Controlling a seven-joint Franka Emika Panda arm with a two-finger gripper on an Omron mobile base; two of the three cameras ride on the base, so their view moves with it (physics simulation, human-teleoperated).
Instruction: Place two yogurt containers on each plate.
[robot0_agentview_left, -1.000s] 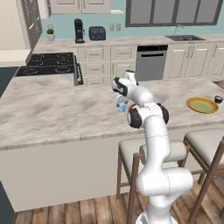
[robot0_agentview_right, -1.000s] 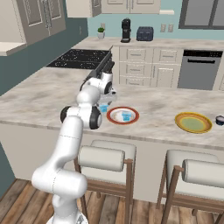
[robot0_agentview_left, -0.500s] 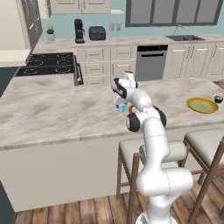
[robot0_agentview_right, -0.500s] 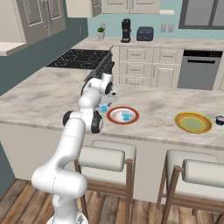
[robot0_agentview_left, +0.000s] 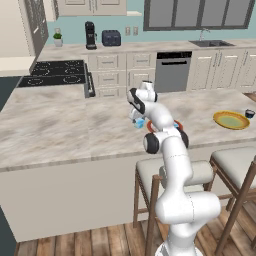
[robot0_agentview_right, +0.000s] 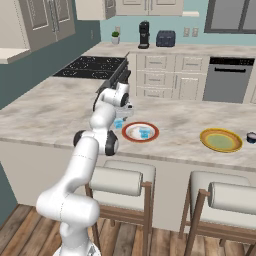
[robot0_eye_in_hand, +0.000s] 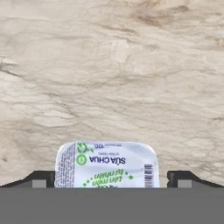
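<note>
A pale blue yogurt container (robot0_agentview_right: 119, 123) stands on the marble counter just left of the white plate with the red-orange rim (robot0_agentview_right: 131, 136). My gripper (robot0_agentview_right: 120, 118) hangs over it, open, one finger on each side. In the hand view its printed lid (robot0_eye_in_hand: 106, 164) lies between the two fingertips (robot0_eye_in_hand: 43, 178), with a gap on either side. A second pale blue container (robot0_agentview_right: 144, 133) sits on that plate. The yellow plate (robot0_agentview_right: 220, 139) lies far right, with a dark container (robot0_agentview_right: 251, 137) beside it on the counter. In the left base view the gripper (robot0_agentview_left: 136, 118) and the cup (robot0_agentview_left: 139, 123) show too.
Two stools (robot0_agentview_right: 122, 181) stand along the near edge of the counter. A cooktop (robot0_agentview_right: 90, 67) lies at the far left. A coffee maker (robot0_agentview_right: 144, 35) and a toaster (robot0_agentview_right: 165, 38) stand on the back counter.
The arm's elbow has shifted a little. The hand stays over the same pale blue container with its fingers wide apart.
</note>
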